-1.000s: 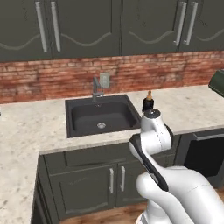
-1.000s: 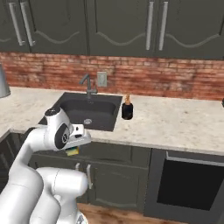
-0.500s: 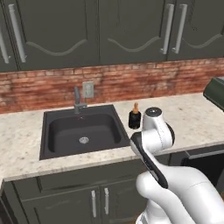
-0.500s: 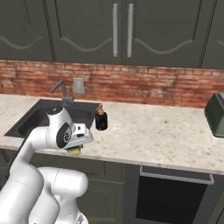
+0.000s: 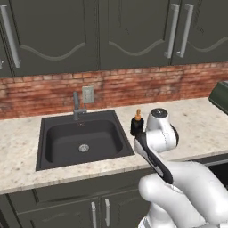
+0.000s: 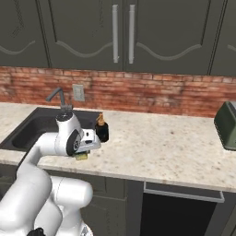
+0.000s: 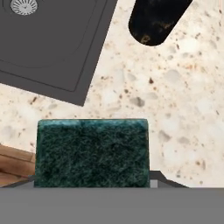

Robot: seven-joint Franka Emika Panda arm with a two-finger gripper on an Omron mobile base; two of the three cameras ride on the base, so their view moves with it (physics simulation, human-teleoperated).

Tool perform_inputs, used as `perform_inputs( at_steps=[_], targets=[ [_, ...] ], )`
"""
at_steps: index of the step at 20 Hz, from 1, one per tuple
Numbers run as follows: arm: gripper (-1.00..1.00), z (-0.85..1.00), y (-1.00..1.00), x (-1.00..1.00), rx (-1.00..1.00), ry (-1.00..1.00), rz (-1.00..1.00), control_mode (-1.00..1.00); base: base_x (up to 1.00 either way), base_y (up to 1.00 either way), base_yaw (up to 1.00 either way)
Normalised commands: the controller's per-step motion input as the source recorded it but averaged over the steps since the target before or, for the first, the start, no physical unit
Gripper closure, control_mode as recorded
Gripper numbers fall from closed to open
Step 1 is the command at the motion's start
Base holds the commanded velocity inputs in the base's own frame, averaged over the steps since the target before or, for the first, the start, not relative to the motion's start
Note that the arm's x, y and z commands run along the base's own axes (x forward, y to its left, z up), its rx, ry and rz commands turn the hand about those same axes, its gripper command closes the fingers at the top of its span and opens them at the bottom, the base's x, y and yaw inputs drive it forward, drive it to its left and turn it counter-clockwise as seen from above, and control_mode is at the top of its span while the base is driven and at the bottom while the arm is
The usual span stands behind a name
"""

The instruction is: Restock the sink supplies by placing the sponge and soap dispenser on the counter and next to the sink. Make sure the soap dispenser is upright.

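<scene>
A white robot arm reaches over the front edge of a beige speckled table [image 6: 152, 143] in a rendered kitchen, its hand [image 6: 82, 154] clamped on a sponge [image 7: 92, 152]. In the hand view the sponge's dark green scrub face sits at 6 o'clock, pressed between the two finger tips, of which only slivers show at either side. In the right base view a strip of the sponge's yellow body peeks out under the wrist, just above the table near its front edge.

The soap bottle [image 5: 136, 125], black with an orange-tan pump, stands upright on the table just beside the sink's right rim. In the left base view it is partly covered by the arm's wrist; in the right base view it stands at 1 o'clock from the hand. In the hand view its dark body lies at 1 o'clock from the sponge, well clear of it.

The dark sink [image 5: 58, 142], with its round silver drain and grey faucet [image 5: 76, 105] at the back rim, lies to the arm's left. In the hand view its corner is at nearly 12 o'clock from the sponge. A red brick wall [image 6: 161, 94] and dark cabinets [image 6: 83, 32] rise behind.
</scene>
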Motion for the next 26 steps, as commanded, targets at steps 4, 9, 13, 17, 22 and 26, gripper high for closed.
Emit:
perform_inputs(
  at_steps=[4, 9, 13, 17, 22, 26],
  targets=[
    [1.0, -0.42, 0.0, 0.84, 0.1, 0.06, 0.0, -1.0, 0.0, 0.0, 0.0],
    [1.0, -0.51, -0.09, 0.6, 0.09, 0.05, 0.0, -1.0, 0.0, 0.0, 0.0],
    [1.0, -0.42, -0.08, 0.08, 0.0, 0.0, 0.0, -1.0, 0.0, 0.0, 0.0],
    [1.0, -0.25, -0.04, -0.13, 0.0, 0.0, 0.0, -1.0, 0.0, 0.0, 0.0],
    [1.0, -0.11, 0.0, -0.15, 0.0, 0.0, -0.03, -1.0, 0.0, 0.0, 0.0],
    [1.0, -0.2, 0.0, 0.01, 0.0, 0.0, -0.03, -1.0, 0.0, 0.0, 0.0]
  ],
)
